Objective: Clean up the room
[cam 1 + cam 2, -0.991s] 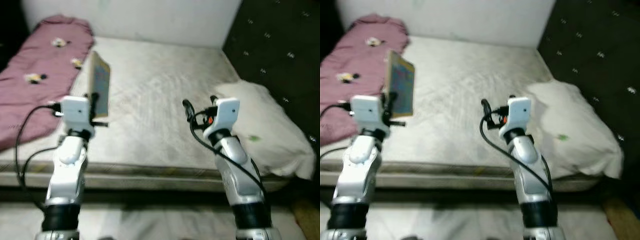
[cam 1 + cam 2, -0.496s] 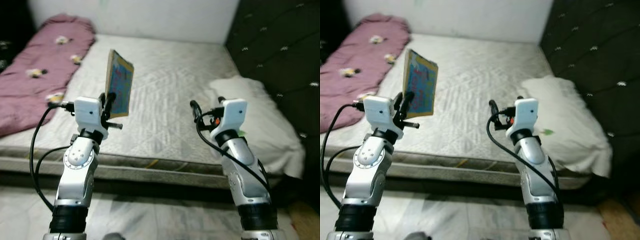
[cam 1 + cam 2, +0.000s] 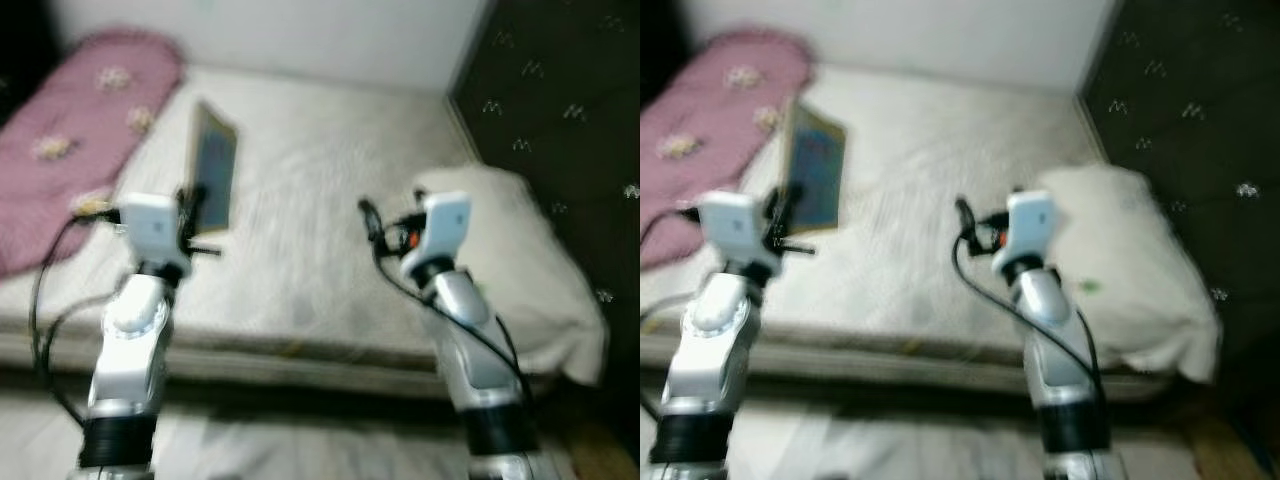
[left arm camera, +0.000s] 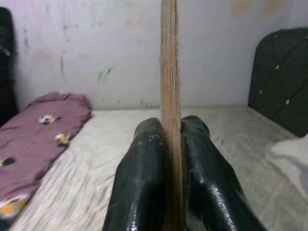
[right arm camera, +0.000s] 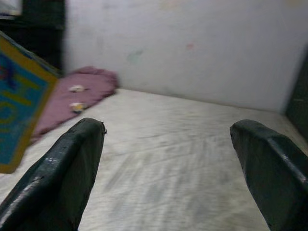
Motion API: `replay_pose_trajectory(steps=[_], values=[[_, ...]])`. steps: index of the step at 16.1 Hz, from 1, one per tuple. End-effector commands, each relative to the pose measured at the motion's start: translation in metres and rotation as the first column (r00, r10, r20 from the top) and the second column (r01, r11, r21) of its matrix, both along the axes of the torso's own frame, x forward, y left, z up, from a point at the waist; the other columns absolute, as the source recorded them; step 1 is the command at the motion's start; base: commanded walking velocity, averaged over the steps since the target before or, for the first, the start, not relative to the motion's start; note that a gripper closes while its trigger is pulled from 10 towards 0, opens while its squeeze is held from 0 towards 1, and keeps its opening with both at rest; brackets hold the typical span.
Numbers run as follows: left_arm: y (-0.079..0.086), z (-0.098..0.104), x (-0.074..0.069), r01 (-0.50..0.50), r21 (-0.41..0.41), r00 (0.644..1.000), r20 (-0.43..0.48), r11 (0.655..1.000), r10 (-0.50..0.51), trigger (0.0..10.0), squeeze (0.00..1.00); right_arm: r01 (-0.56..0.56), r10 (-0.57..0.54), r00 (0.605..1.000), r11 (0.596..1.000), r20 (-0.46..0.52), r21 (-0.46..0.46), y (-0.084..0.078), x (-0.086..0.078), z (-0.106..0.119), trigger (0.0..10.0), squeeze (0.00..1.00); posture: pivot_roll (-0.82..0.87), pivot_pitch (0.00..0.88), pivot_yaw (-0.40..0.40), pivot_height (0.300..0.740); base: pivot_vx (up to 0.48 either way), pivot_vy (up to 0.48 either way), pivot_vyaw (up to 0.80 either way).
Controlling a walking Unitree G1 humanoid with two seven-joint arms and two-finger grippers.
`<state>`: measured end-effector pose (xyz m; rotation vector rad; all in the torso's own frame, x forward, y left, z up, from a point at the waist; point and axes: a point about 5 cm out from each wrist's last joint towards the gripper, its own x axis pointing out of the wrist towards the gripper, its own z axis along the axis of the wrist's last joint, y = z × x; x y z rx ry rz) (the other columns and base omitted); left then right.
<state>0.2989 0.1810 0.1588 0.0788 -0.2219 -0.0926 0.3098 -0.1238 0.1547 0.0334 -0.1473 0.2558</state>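
Two black fingers [image 4: 144, 183] of our left gripper [image 4: 171, 178] are clamped on the lower edge of a thin picture book [image 3: 212, 178], one finger on each cover, so that it stands upright on edge above the wrist, over the near left part of the mattress. We judge that grip suits carrying: held by the edge and kept vertical, the blue, yellow-bordered cover stays clear of the bedding while we move it away. Our right gripper [image 5: 168, 159] is raised beside it with its fingers spread wide apart and nothing between them, probably kept ready for the next item.

Beneath both grippers lies the bare mattress [image 3: 330, 200], pale and quilted, its front edge just ahead of our arms. A maroon blanket [image 3: 70, 150] with small flower patches lies rumpled along its far left side. A white pillow [image 3: 520, 270] rests at its right edge, against the dark tufted headboard [image 3: 560, 120]. A plain white wall [image 4: 96, 48], scuffed in places, closes the far side. Both eye views are blurred.
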Motion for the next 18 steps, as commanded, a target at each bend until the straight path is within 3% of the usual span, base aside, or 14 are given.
replay_pose_trajectory(steps=[1, 5, 11, 13, 15, 18], values=[[-0.016, 0.012, 0.001, 0.062, -0.011, 0.996, 0.06, 0.998, -0.061, 10.0, 0.0, 0.037, -0.037, 0.999, 0.999, -0.002, -0.01, -0.012, 0.0, -0.001, 10.0, 0.0, -0.04, 0.0, -0.069, 0.74, 0.337, 0.0, 0.0], [-0.015, 0.011, 0.001, 0.053, -0.014, 0.998, 0.046, 0.999, -0.052, 10.0, 0.0, 0.041, -0.041, 0.999, 0.999, 0.001, -0.011, -0.012, 0.0, -0.001, 10.0, 0.0, -0.03, 0.0, -0.069, 0.74, 0.324, 0.0, 0.0], [-0.016, 0.001, -0.005, 0.032, 0.006, 0.999, 0.006, 0.999, -0.032, 10.0, 0.0, 0.049, -0.049, 0.998, 0.999, -0.031, 0.0, -0.012, -0.004, -0.008, 10.0, 0.0, -0.02, 0.0, -0.066, 0.74, 0.0, 0.0, 0.0], [-0.014, -0.002, -0.009, 0.029, 0.008, 1.0, -0.003, 1.0, -0.029, 10.0, 0.0, 0.057, -0.056, 0.997, 0.998, -0.046, 0.013, -0.013, -0.007, -0.012, 10.0, 0.0, -0.03, 0.005, -0.066, 0.74, 0.0, -0.139, -0.8], [-0.014, -0.005, -0.012, 0.03, -0.001, 0.999, -0.018, 1.0, -0.03, 10.0, 0.0, 0.072, -0.072, 0.996, 0.997, -0.053, 0.007, -0.016, -0.012, -0.015, 10.0, 0.0, -0.03, 0.009, -0.065, 0.74, 0.0, -0.334, 0.0], [-0.02, -0.012, -0.017, 0.051, -0.007, 0.997, -0.05, 0.999, -0.052, 10.0, 0.0, 0.128, -0.131, 0.982, 0.991, -0.139, -0.028, -0.037, -0.033, -0.04, 10.0, 0.0, -0.03, 0.018, -0.061, 0.74, 0.0, -0.48, 0.0]])
